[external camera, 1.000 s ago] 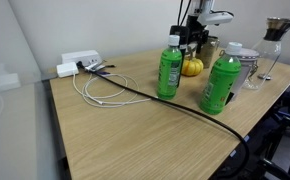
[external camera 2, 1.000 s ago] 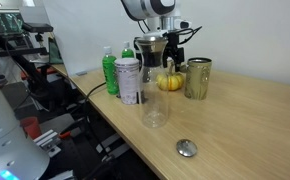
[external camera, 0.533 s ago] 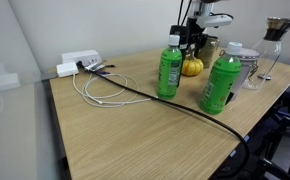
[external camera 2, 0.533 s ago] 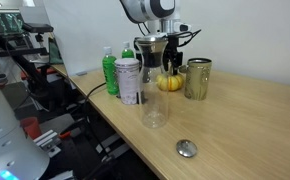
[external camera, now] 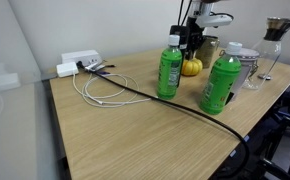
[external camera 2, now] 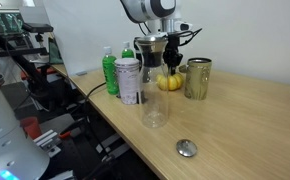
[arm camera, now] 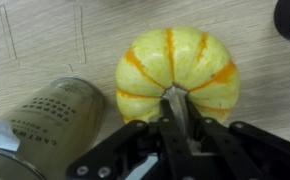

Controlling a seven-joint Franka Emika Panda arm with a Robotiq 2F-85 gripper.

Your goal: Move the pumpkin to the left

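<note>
The pumpkin (arm camera: 175, 62), stem pinched by the gripper (arm camera: 177, 98), is beside a can (arm camera: 43, 122) with partly legible print.

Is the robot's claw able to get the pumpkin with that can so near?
Likely yes: the gripper sits right over the pumpkin, seemingly pinching its stem; the can stands beside, not between.

Pumpkin (arm camera: 177, 75): small, round, ribbed, pale yellow with orange stripes down the grooves. Upright, crown facing my wrist camera. My gripper (arm camera: 177, 100) is pinched at the centre of the crown, right where the stem sits; the stem itself shows pale between the fingers. In both exterior views (external camera: 191, 67) (external camera 2: 169, 81) it's at the far side of the table (external camera: 135, 130), directly under my gripper. Its base touches the wood.
</note>
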